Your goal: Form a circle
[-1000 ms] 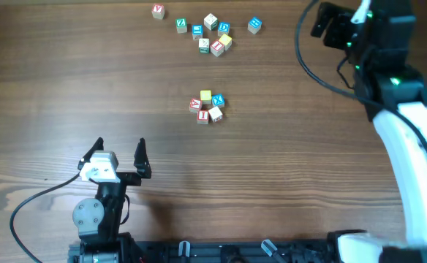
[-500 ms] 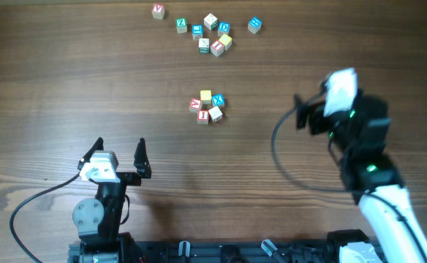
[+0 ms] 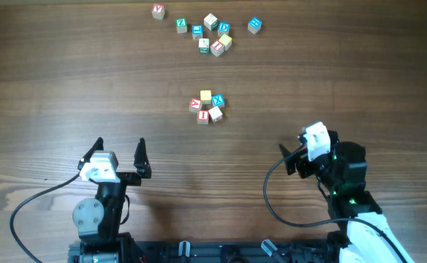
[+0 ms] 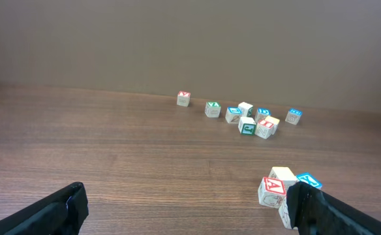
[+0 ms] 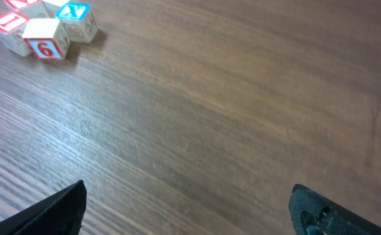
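The circle (image 3: 206,107) is a tight ring of five tiny letter cubes in the middle of the table: two red-lettered, one yellow, one blue, one whitish. The left wrist view shows the circle (image 4: 274,188) low on the right, partly hidden behind my right finger. In the right wrist view the circle (image 5: 44,29) sits at the top left corner. My left gripper (image 3: 120,146) rests open at the front left, well short of the cubes. My right gripper (image 3: 292,153) is open at the front right, pointing toward the ring and apart from it. Both hold nothing.
A loose scatter of several similar letter cubes (image 3: 210,31) lies at the table's far edge, also visible as the scatter (image 4: 246,119) in the left wrist view. Black cables trail from both arms along the front edge. Bare wooden table (image 3: 330,80) surrounds the ring.
My right arm has swung from the far right corner down to the front right, ending low and close to its base. The left arm and all cubes have stayed still.
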